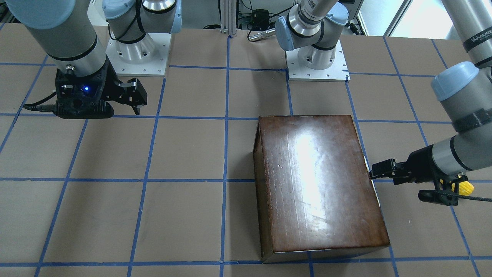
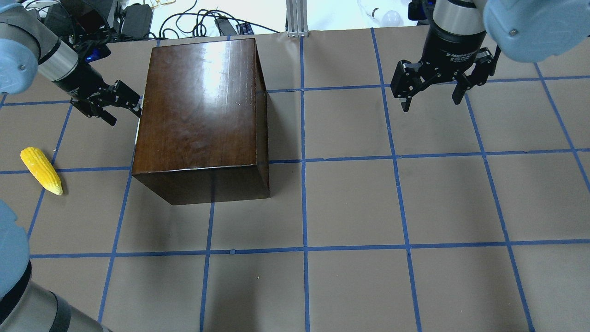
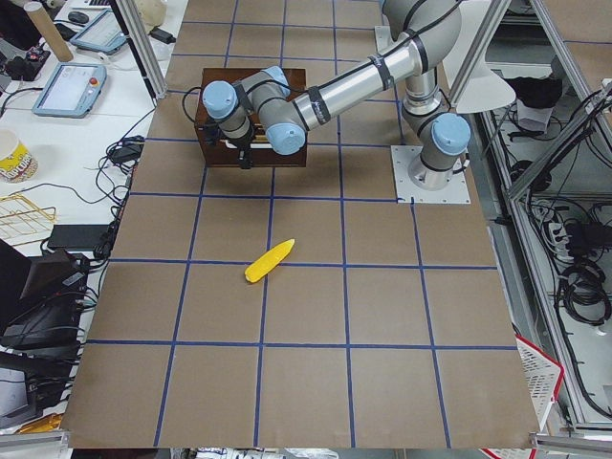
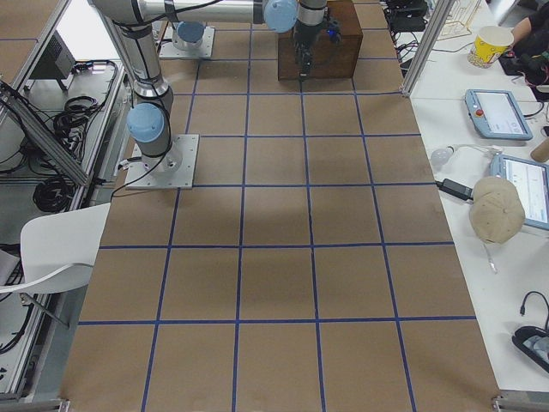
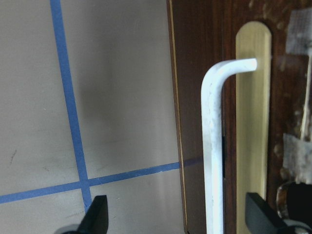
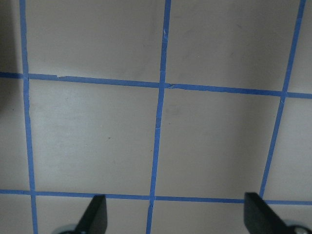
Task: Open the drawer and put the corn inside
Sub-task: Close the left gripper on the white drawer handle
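Observation:
The dark-brown cabinet stands at the table's left half, also seen in the front view. Its drawer is shut; the left wrist view shows the dark front panel with a white handle on a brass plate. My left gripper is open at that face, its fingers on either side of the handle and not closed on it. The yellow corn lies on the table left of the cabinet, behind the left arm. My right gripper is open and empty, far from both.
The brown paper tabletop carries a blue tape grid. The arm bases stand at the robot's edge. Cables and devices lie beyond the far edge. The right wrist view shows only bare table.

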